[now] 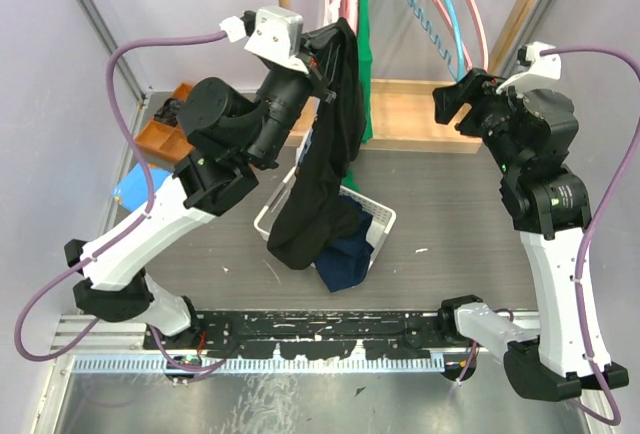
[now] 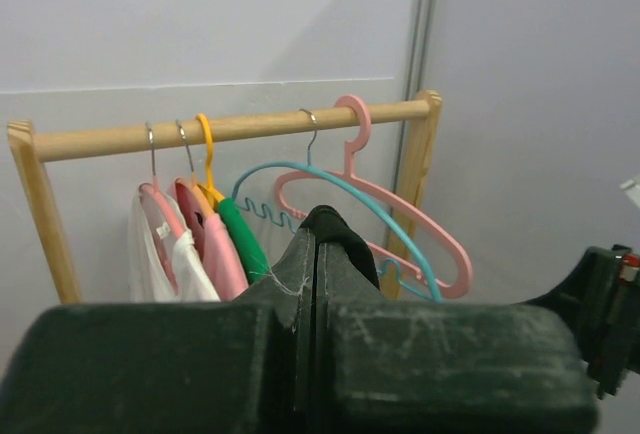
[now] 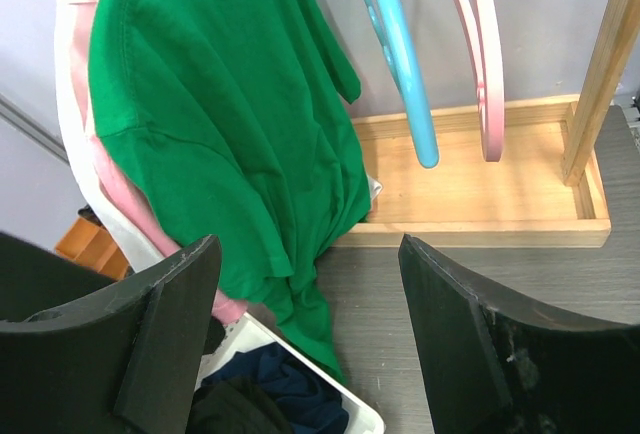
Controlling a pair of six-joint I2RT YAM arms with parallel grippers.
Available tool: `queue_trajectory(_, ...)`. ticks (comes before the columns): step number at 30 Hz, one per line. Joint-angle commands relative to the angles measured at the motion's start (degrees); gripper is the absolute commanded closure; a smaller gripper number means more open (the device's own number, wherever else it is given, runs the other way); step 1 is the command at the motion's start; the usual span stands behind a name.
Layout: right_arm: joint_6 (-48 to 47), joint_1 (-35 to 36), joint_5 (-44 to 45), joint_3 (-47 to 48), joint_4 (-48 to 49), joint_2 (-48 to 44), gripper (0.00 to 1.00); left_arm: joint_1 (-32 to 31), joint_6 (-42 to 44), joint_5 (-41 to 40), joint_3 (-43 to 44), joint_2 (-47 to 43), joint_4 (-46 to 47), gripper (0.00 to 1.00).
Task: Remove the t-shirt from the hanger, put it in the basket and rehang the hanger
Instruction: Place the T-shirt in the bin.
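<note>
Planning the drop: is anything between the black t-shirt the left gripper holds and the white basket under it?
Nothing visible is. The black t-shirt hangs from the shut left gripper over the white basket, which holds blue clothes; the open right gripper is off to the side.

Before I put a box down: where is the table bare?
Bare table lies between the basket, the right arm and the rack's wooden base. The left is crowded: left arm, orange box, and the black shirt hanging over the basket.
</note>
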Motion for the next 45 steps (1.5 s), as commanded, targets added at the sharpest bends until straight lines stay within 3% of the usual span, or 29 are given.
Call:
queue_trajectory(1, 0.39, -0.09, -1.39, 0.17, 0.87, -1.59, 0.22, 1.69, 2.91, -2.19, 2.45, 0.00, 5.68, 1.00)
queue_trajectory(4, 0.45, -0.09, -1.60, -0.10, 0.26, -2.03, 0.22, 1.76, 1.70, -1.58, -0.64, -1.85, 3.66, 1.00)
queue_trajectory(8, 0.46, -0.13, -1.80, -0.85, 0.08, -2.66, 0.22, 1.71, -4.77, -0.89, -11.31, -9.41, 0.23, 1.00)
queue_trajectory(16, 0.66, -0.15, -3.48, -2.58, -0.20, -3.10, 0.22, 1.67, -18.40, -1.25, -28.93, -23.65, -14.03, 1.00)
queue_trajectory(25, 0.77, -0.09, -4.14, -3.90, -1.21, -3.72, 0.22, 1.67, -27.71, 1.69, -36.47, -28.85, -23.93, 1.00)
queue_trajectory(29, 0.96, -0.11, -4.08, -3.99, -1.75, -4.00, 0.22, 1.67, -27.67, 2.95, -32.90, -27.91, -23.75, 1.00)
queue_trajectory(34, 1.02, -0.09, -4.06, -4.16, -2.00, -4.10, 0.22, 1.67, -21.97, 7.03, -22.29, -22.65, -18.97, 1.00)
queue_trajectory(45, 1.16, -0.14, -3.37, -5.58, -0.06, -5.46, 0.21, 1.76, -16.82, 15.08, 9.22, 2.68, -16.02, 1.00)
